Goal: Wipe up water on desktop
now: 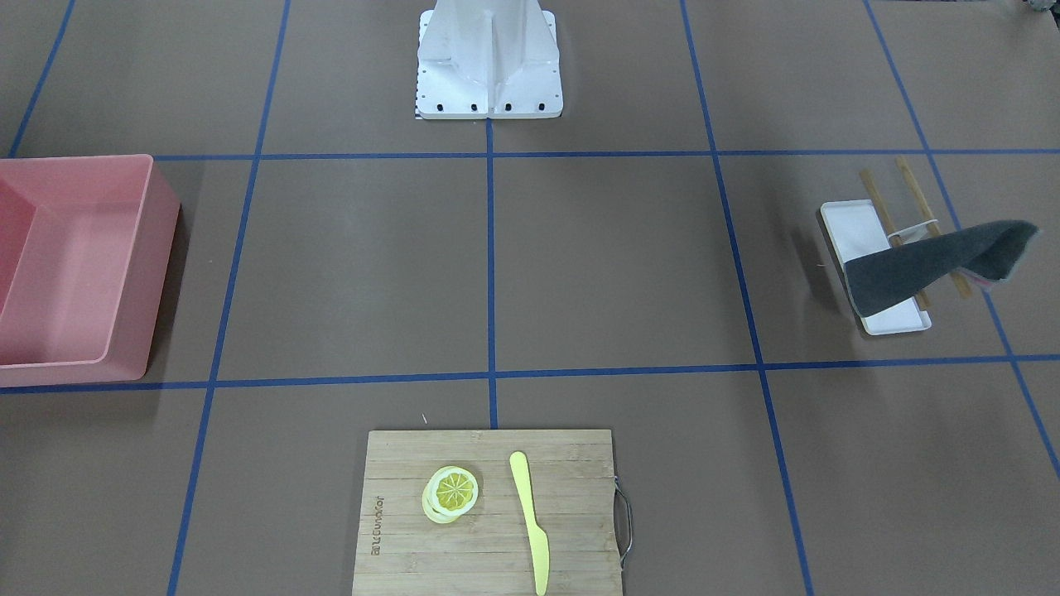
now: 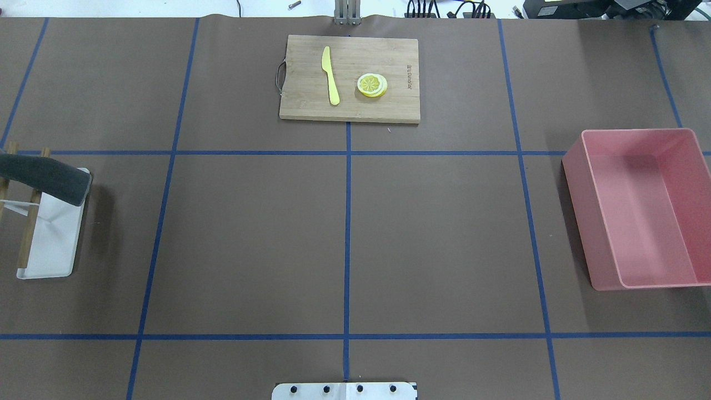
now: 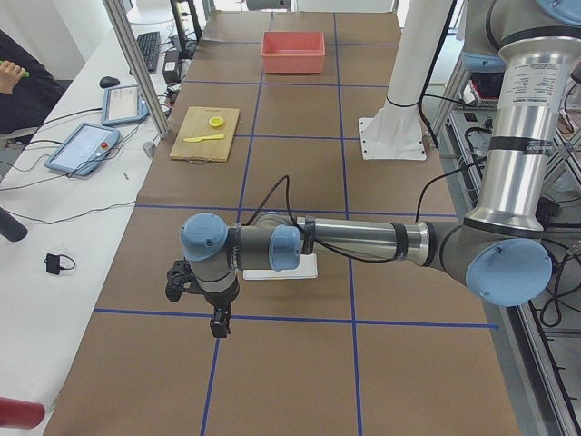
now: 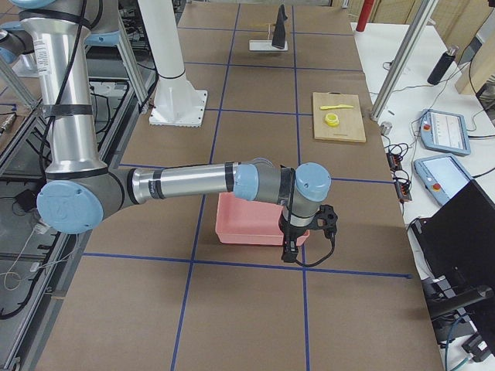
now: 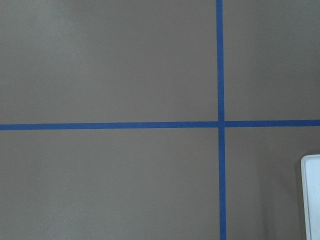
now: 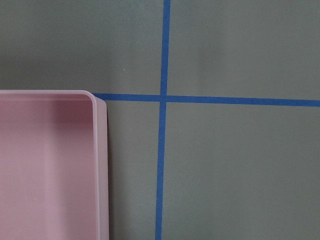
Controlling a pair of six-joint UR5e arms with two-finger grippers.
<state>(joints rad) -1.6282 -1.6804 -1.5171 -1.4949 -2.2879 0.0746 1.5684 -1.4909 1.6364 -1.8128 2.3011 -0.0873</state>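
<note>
The desktop (image 2: 444, 233) is matte brown with blue tape lines, and I see no water on it. A dark grey cloth (image 1: 936, 269) hangs over a wooden rack (image 1: 911, 186) on a white tray (image 1: 853, 228) at my left side. My left gripper (image 3: 218, 322) shows only in the exterior left view, pointing down over the desktop just beyond the tray; I cannot tell if it is open. My right gripper (image 4: 288, 253) shows only in the exterior right view, pointing down beside the pink bin (image 4: 247, 224); I cannot tell its state.
The pink bin (image 2: 644, 211) stands empty at my right side. A bamboo cutting board (image 2: 350, 78) at the far edge holds a yellow knife (image 2: 330, 75) and lemon slices (image 2: 372, 85). The white robot base (image 1: 489, 62) is at the near middle.
</note>
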